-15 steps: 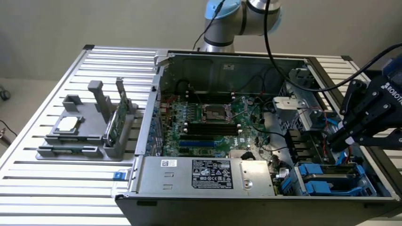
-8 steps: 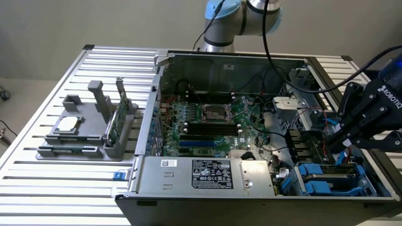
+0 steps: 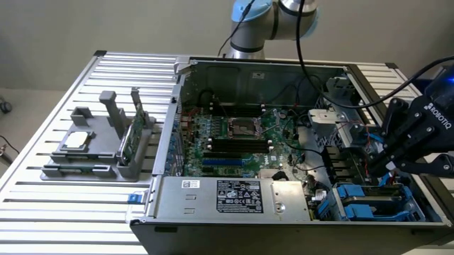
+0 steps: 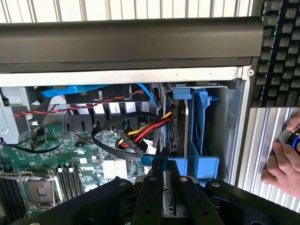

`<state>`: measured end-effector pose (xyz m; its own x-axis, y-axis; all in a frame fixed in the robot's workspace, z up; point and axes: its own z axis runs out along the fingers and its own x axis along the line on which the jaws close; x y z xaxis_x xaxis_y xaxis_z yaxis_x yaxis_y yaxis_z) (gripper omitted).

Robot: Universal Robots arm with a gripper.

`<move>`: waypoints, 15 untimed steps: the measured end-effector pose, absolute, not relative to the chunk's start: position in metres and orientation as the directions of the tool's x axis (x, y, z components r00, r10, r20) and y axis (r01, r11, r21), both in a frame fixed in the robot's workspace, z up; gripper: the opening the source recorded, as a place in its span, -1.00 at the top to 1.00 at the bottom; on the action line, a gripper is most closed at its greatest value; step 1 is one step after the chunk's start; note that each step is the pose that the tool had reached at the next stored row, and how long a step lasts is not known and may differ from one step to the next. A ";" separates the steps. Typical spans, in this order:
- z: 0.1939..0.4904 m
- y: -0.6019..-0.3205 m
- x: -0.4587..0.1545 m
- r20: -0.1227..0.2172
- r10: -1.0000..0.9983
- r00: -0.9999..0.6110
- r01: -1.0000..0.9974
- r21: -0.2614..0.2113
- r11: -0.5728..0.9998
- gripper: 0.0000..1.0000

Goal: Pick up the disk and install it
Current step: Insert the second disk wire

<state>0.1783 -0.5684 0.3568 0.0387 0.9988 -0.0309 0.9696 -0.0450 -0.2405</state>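
In the wrist view, the disk [image 4: 175, 136] stands on edge in the blue drive bay [image 4: 204, 140] at the corner of the open computer case. Its blue carrier rail runs along one side. My gripper [image 4: 167, 183] is shut on the disk's near end, one black finger [image 4: 151, 199] on each flat side. In the exterior view, the gripper [image 3: 388, 168] hangs over the blue bay [image 3: 363, 205] at the case's right front corner, and the disk is hidden behind its fingers.
Red, yellow and black cables [image 4: 140, 136] lie beside the bay. The motherboard [image 3: 237, 133] and power supply [image 3: 237, 196] fill the case. A grey holder [image 3: 92, 154] at the exterior view's left carries a chip and a green card. A hand [image 4: 285, 161] rests beside the case near a keyboard [image 4: 281, 51].
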 end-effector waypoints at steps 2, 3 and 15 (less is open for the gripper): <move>0.356 -0.569 0.180 -0.031 0.999 0.037 0.970 -0.240 -0.043 0.67; 0.355 -0.570 0.180 -0.031 0.999 0.036 0.970 -0.240 -0.042 0.67; 0.344 -0.577 0.183 -0.031 0.999 0.024 0.970 -0.240 -0.031 0.67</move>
